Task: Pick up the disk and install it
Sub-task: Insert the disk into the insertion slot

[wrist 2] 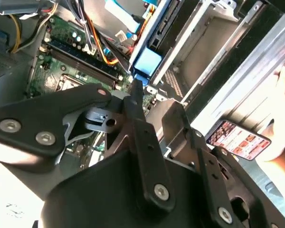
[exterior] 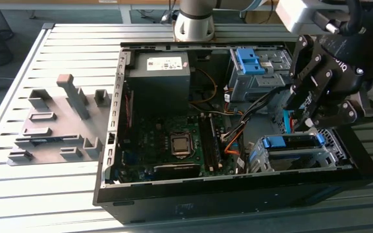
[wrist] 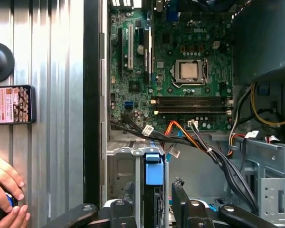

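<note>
on the exterior view's left a grey fixture point(exterior: 57, 126) with upright blocks lies on the slatted table point(exterior: 44, 189), well apart from the work. in the middle stands the open case point(exterior: 232, 194), with the motherboard point(exterior: 167, 141) on its floor and the dark grey box point(exterior: 159, 77) above it. at the exterior view's right, the gripper point(exterior: 306, 124) hangs inside the case over the drive cage point(exterior: 296, 155). the disk point(exterior: 292, 141) sits in that cage, its blue frame upward, just below the fingers.

in the first wrist view the disk point(wrist: 153, 180) stands on edge between the two dark fingers point(wrist: 180, 194), which lie apart on either side of it; whether they touch it i cannot tell. in that view a phone point(wrist: 12, 104) lies on the table and a hand point(wrist: 7, 194) rests near it.

the disk is likely stiff, fairly heavy for its size, with smooth metal faces that may slip, and it would not take a knock well. the blue frame looks the better place to grip, squarely across its long sides.
</note>
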`<state>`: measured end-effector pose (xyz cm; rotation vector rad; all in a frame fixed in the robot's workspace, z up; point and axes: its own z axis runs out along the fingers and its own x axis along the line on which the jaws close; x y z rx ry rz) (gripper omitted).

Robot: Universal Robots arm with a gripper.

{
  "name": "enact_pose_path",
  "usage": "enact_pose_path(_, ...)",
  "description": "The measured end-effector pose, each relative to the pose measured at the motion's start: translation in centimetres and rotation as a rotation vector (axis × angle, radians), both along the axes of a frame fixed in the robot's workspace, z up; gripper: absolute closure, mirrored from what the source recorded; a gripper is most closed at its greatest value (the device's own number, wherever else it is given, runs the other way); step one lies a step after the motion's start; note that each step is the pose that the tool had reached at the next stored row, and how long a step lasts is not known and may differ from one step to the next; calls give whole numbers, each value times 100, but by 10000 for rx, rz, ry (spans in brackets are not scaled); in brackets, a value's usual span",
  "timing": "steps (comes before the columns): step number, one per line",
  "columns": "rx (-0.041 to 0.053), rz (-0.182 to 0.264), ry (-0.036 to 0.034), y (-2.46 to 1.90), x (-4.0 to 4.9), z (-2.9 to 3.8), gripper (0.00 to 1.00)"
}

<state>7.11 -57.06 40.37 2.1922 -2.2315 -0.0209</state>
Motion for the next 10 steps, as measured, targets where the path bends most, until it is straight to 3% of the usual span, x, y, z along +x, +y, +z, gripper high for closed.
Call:
enact_pose_path(3,0,2,0,-2,19,-56,64)
enact_pose_path(8,-1,1,0,-2,91,-145,87)
enact_pose_path(10,0,2,0,-2,124,-183,89)
